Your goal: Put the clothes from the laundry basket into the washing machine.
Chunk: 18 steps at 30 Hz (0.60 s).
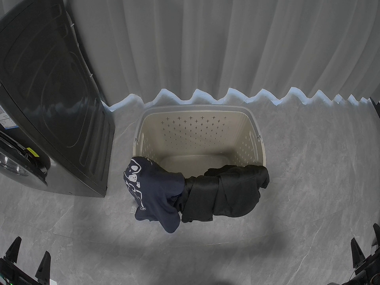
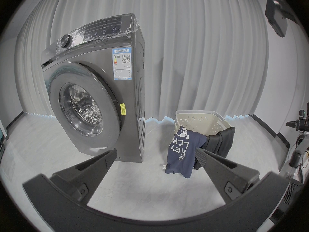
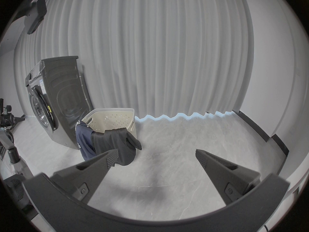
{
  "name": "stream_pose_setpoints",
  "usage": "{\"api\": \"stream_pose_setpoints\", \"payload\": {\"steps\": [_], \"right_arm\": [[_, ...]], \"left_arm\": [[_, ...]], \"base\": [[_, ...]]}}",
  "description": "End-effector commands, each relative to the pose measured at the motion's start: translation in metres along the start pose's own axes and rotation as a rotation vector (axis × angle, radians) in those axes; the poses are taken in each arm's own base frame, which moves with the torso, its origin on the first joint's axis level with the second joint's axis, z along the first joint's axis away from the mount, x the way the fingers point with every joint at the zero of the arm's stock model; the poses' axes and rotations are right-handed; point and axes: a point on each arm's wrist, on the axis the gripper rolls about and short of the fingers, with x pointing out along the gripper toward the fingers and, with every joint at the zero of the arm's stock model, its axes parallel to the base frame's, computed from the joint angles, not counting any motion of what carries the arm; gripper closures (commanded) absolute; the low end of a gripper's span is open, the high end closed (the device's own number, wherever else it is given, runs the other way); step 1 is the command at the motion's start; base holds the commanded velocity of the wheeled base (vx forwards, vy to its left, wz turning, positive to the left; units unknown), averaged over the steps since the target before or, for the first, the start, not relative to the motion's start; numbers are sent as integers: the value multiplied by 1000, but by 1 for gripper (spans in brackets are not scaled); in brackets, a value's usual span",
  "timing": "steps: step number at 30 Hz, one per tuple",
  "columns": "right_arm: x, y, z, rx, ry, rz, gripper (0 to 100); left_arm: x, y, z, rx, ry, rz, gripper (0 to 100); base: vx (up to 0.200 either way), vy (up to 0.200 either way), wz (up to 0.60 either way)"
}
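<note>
The cream laundry basket (image 1: 194,128), its walls pierced with small star-shaped holes, stands on the grey marbled floor (image 1: 316,171) just beside the dark washing machine (image 1: 47,99), which is on the robot's left. A white curtain (image 1: 237,36) hangs behind both, its hem meeting the floor right behind the basket.

Two garments are draped over the basket's near rim and hang down its outer side. The navy shirt (image 1: 154,190) with white print covers the near left corner, the one closer to the machine, and its lower end reaches down toward the floor. The black garment (image 1: 229,192) lies to its right along the same rim, touching the navy shirt where the two meet.

In the left wrist view the machine's front shows its round door with the steel drum shining in the middle; whether that door is latched I cannot tell.

The left pincer (image 1: 31,254) sits low at the robot's left, its fingers spread and holding nothing, well apart from the basket. The right pincer (image 1: 365,242) sits low at the robot's right, likewise spread and holding nothing
</note>
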Motion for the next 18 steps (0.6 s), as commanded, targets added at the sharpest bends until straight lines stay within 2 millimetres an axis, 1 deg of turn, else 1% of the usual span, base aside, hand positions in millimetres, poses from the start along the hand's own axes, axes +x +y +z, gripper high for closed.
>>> {"api": "stream_pose_setpoints", "payload": {"steps": [1,4,10,16,18], "right_arm": [[0,0,-5,-1,0,0,0],[0,0,-5,0,0,0,0],[0,0,-5,-1,0,0,0],[0,0,-5,0,0,0,0],[0,0,-5,0,0,0,0]], "left_arm": [[0,0,-5,0,3,1,0],[0,0,-5,-2,3,1,0],[0,0,-5,-2,3,1,0],[0,0,-5,-2,3,1,0],[0,0,-5,-2,3,1,0]], "base": [[200,0,0],[200,0,0],[0,0,0],[200,0,0],[0,0,0]]}}
